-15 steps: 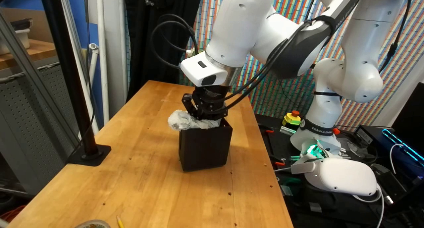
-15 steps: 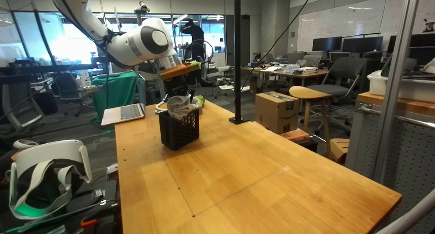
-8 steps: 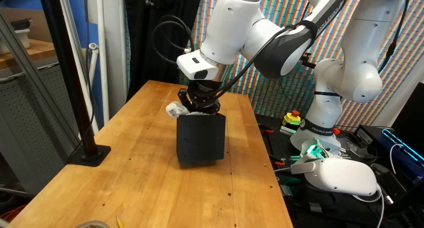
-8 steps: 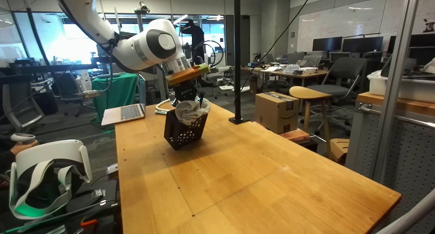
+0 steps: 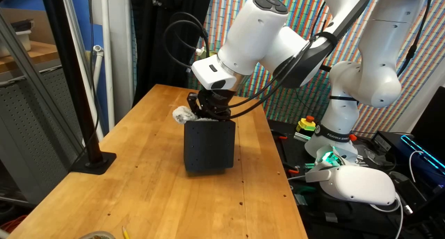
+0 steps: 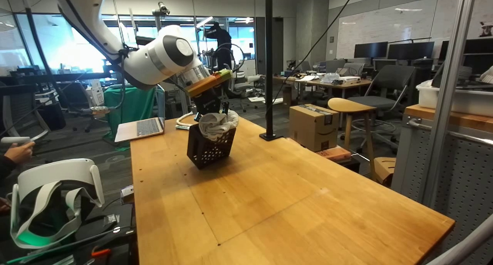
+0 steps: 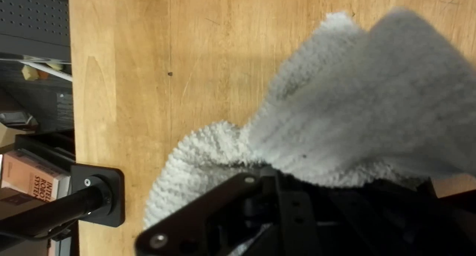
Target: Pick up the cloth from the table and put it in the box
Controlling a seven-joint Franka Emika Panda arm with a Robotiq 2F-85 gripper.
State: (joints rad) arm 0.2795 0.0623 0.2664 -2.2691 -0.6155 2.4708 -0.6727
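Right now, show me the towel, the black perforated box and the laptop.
Towel [image 7: 334, 111], in the wrist view: its broad flap.
Black perforated box [image 5: 209, 146], in an exterior view: its near wall.
Laptop [image 6: 148, 126], in an exterior view: its keyboard.

The cloth [image 7: 346, 111] is greyish white, the table [image 6: 269, 195] honey-brown with visible grain, the box [image 6: 212, 148] black — with a dotted pattern — while the arm [image 5: 257, 34] is white and dark grey, the backdrop [image 5: 302, 16] striped in red, green and cream.

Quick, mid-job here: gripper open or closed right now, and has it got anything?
Gripper: closed, apparently on the cloth, though the grip itself is hidden from view.
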